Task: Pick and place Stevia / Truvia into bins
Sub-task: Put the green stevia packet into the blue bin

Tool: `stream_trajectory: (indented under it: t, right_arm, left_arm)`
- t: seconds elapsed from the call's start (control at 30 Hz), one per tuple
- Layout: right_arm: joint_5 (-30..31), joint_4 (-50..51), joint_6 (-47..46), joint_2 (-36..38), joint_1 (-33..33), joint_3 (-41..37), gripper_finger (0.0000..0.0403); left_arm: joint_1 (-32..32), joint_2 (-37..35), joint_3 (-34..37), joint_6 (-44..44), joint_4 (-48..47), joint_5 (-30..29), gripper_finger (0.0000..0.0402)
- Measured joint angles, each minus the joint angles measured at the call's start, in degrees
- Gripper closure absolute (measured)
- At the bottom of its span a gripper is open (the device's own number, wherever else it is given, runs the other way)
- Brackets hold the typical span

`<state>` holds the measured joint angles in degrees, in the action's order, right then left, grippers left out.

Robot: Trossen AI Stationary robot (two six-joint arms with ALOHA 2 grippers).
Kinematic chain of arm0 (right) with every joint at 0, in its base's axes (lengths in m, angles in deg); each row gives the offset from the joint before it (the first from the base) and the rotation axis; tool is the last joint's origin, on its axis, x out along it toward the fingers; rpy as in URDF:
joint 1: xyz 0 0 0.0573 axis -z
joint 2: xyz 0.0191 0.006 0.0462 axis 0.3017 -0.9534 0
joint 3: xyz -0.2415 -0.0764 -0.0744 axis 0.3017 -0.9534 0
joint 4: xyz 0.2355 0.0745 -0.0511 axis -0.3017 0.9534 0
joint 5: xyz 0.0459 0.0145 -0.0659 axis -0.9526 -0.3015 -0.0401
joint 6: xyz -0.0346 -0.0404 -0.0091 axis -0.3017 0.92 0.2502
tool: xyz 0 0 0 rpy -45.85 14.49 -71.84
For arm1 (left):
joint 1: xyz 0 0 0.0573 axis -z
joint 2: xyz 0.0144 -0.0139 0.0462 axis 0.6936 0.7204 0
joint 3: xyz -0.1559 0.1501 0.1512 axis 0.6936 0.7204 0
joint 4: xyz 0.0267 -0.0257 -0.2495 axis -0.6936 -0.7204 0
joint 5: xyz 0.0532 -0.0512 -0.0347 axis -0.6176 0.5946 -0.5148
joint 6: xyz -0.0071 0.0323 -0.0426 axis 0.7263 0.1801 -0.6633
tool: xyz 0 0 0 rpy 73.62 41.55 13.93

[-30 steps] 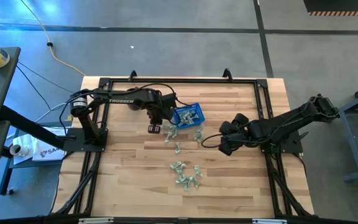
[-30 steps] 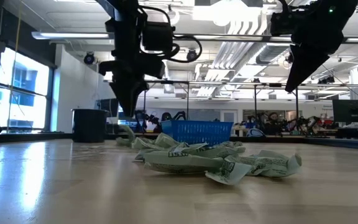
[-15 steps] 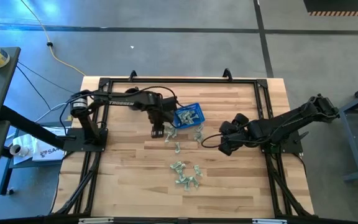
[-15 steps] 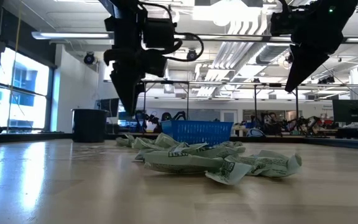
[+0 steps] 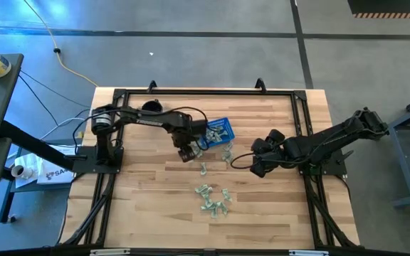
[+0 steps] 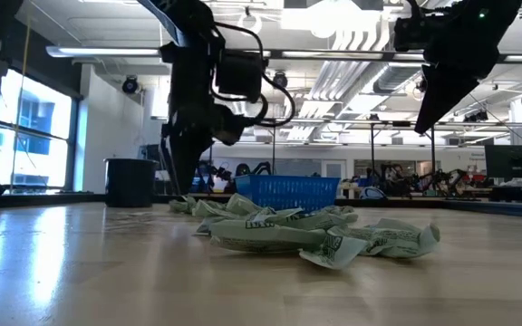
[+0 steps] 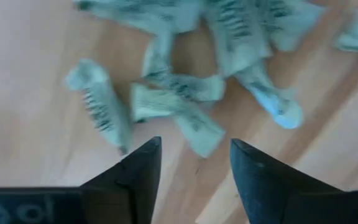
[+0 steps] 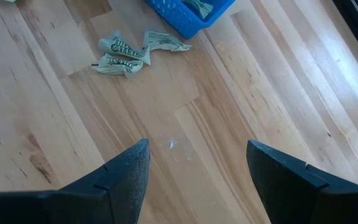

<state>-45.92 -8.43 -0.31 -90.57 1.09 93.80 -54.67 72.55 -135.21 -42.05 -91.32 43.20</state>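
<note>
The blue basket (image 5: 218,131) stands on the table's far middle with several packets inside. Loose green-and-white packets lie flat beside it (image 5: 199,147), just nearer (image 5: 203,169), and in a heap toward the near edge (image 5: 213,200). My left gripper (image 5: 187,152) hangs open, pointing down close over the packets (image 7: 185,99) left of the basket, touching none; its fingers (image 7: 146,163) show with a wide gap. My right gripper (image 5: 257,166) waits open above bare wood right of the basket (image 8: 188,12).
A black round cup (image 5: 150,107) stands at the far left of the table, seen also in the low view (image 6: 130,182). Black frame rails (image 5: 205,91) run around the tabletop. The packet heap (image 6: 315,231) lies in front of the basket (image 6: 286,192).
My left gripper has gone toward the table's near edge and down, onto the packets left of the basket, tipping as it went. Its fingers have spread apart. The packets and the basket lie as before.
</note>
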Motion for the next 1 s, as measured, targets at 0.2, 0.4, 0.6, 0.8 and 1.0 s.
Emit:
stream_trajectory:
  t: [0.2,0.4,0.6,0.8,1.0]
  right_arm:
    - [0.40,0.11,0.42,0.00,0.00,0.00,0.0146]
    - [1.24,0.11,0.99,0.00,0.00,0.00,0.0146]
    - [1.67,0.11,1.50,0.00,0.00,0.02,0.0146]
    - [1.69,0.14,1.64,0.00,0.00,0.00,0.0146]
    - [2.04,0.13,2.08,0.00,0.00,0.00,0.0146]
  left_arm:
    - [-0.12,-0.38,-0.02,-3.02,0.01,-0.98,0.0199]
    - [-0.12,-0.29,-0.02,-6.37,2.92,0.31,0.0189]
    - [-0.14,0.60,0.80,-6.38,2.30,-0.80,0.0200]
    - [-0.14,0.59,2.57,-7.84,0.73,-3.35,0.0200]
    - [-0.84,0.56,4.74,-6.20,1.04,-1.73,0.0202]
